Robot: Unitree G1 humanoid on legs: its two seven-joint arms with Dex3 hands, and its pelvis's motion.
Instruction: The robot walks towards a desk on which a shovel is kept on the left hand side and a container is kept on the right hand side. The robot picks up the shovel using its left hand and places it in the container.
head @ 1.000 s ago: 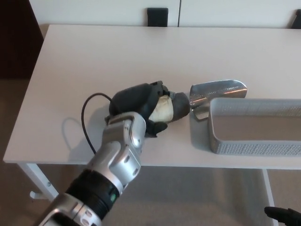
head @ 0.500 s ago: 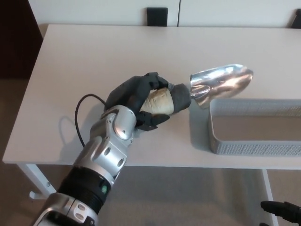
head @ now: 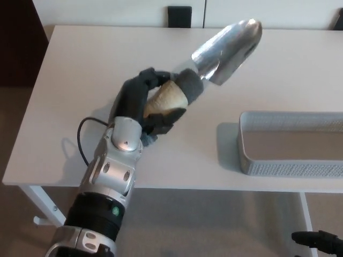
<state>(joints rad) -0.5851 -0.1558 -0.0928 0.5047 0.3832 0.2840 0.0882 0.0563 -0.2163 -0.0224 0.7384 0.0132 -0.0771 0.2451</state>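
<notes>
Shovel [head: 225,51]: shiny curved metal scoop

We see a white desk [head: 80,69] on white legs, standing on a tan floor [head: 225,225]. Directly on it sits only a grey mesh container [head: 289,168], near the front edge at the right, running out of frame.

The shovel [head: 214,59], with silver blade and tan handle, is held tilted upward above the surface. The grey mesh container [head: 292,167] is set at the right, empty.
</notes>
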